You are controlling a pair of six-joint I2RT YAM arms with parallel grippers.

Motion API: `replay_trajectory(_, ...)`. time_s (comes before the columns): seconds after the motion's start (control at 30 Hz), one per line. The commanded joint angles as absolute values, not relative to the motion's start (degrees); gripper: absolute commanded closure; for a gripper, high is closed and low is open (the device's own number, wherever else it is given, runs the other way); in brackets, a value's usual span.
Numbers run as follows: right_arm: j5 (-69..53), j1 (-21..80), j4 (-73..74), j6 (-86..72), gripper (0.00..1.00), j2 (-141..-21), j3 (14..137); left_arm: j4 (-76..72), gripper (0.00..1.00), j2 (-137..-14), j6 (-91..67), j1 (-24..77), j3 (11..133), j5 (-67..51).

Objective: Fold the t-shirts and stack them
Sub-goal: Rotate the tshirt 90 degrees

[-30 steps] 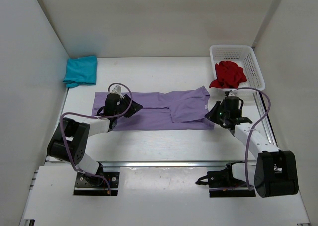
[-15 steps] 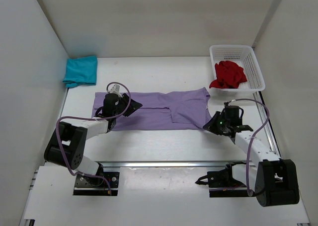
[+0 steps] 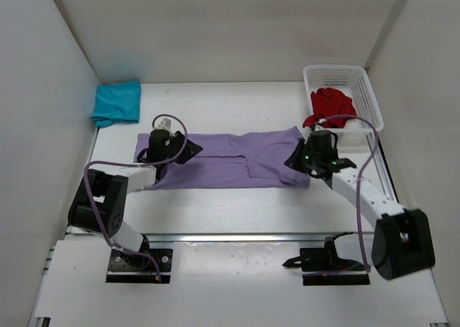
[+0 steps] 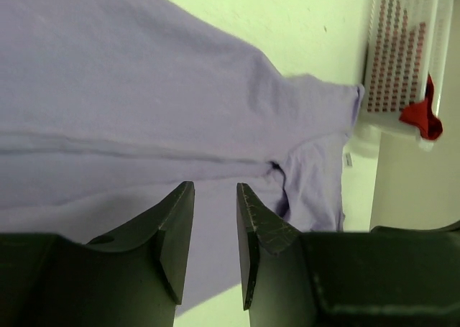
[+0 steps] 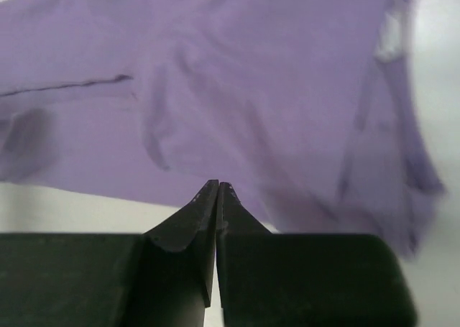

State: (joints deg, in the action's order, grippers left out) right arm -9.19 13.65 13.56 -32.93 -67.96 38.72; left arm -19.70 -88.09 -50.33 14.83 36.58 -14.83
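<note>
The lavender t-shirt [image 3: 230,162] lies spread flat in the middle of the table. My left gripper [image 3: 188,151] is low over its left part, open with a narrow gap and empty [image 4: 214,197]; the cloth [image 4: 144,90] lies beneath and beyond it. My right gripper [image 3: 295,160] is at the shirt's right end, shut with nothing visible between the fingers [image 5: 218,187], its tips over the near edge of the cloth [image 5: 237,90]. The teal t-shirt [image 3: 117,102] lies folded at the far left. The red t-shirt [image 3: 332,106] is bunched in the basket, hanging over its near edge.
A white mesh basket [image 3: 359,79] stands at the far right corner; it also shows in the left wrist view [image 4: 402,54] with the red cloth [image 4: 420,117]. White walls close the table on three sides. A metal rail [image 3: 237,236] runs along the near edge.
My right gripper dipped toward the near edge, then moved left and away onto the shirt's right end. My left gripper shifted slightly farther back. The shirt lies much as before.
</note>
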Motion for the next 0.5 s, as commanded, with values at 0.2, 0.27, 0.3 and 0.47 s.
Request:
replay_trajectory(0.2,-11.69,12.66,-3.34,-29.54,1.00,-94.27,48.32,-19.95,0.61,-98.60,-52.20,5.02,42.01,-20.55)
replay_trajectory(0.27,-10.29,13.09,-1.42,-29.09,1.00,-97.10,50.09,-20.56,0.63,-99.93,-53.69,1.86,40.79,-21.09)
replay_trajectory(0.3,-9.94,13.70,-1.15,-29.44,1.00,-98.60,50.53,-21.87,0.63,-100.37,-54.31,1.06,38.95,-21.35)
replay_trajectory(0.47,-10.98,12.57,2.97,-30.06,1.00,-105.11,57.02,-33.37,0.66,-99.41,-65.37,-7.81,26.73,-24.70)
